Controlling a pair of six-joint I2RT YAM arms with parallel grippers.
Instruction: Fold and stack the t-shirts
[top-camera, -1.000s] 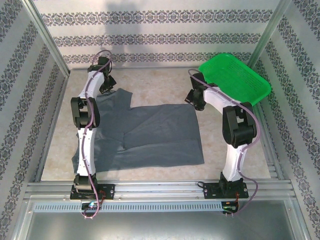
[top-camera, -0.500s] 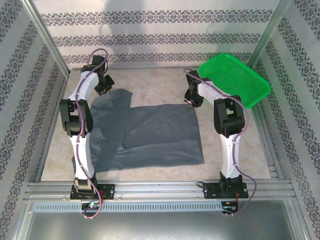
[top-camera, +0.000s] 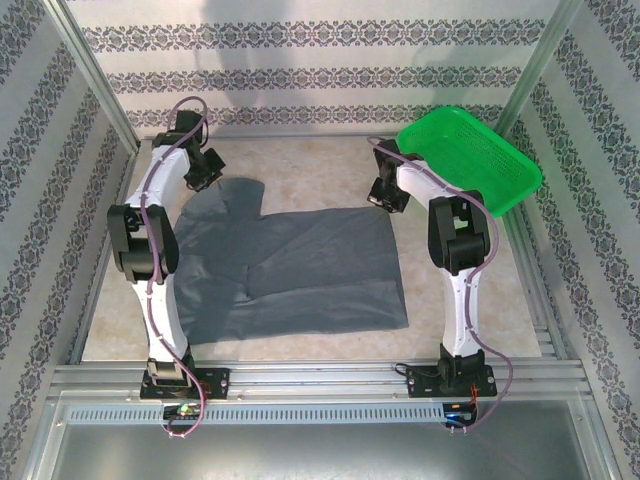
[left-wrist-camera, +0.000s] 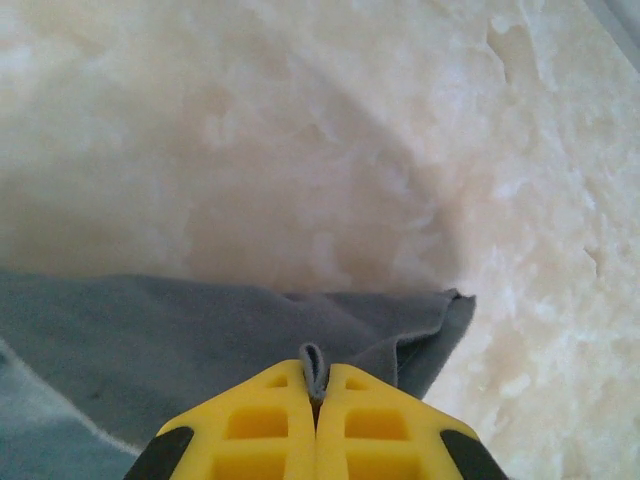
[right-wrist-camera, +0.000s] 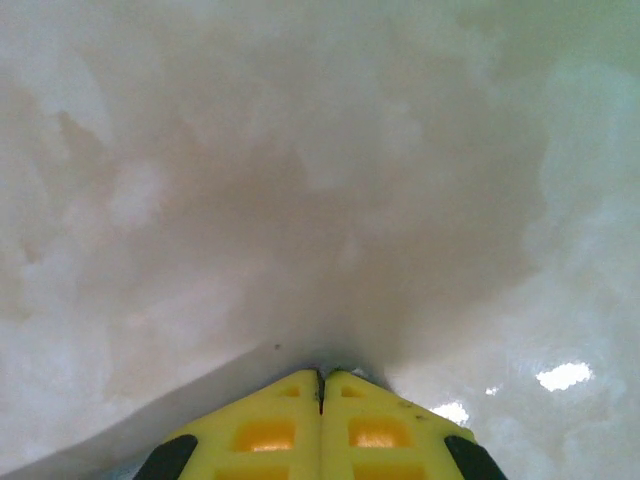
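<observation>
Reaching farther past the t-shirt's (top-camera: 300, 265) far edge than before, our left hand (left-wrist-camera: 318, 380) pinches its cloth and our right hand (right-wrist-camera: 321, 378) is pressed together, so we should pull evenly.

1. The t-shirt (top-camera: 290, 265) lies on the table (top-camera: 310, 170), from centre to left edge.
2. The basket (top-camera: 470, 155) sits at the far right corner.
3. The left gripper (top-camera: 207, 178) is at the t-shirt's far left corner, the right gripper (top-camera: 383, 197) at its far right corner.

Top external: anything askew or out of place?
The green basket sits tilted at the far right corner, its edge overhanging the frame rail rather than flat on the table. The t-shirt lies askew, creased on its left side, with the left pincer shut on a fold of its far edge. No damage visible.
</observation>
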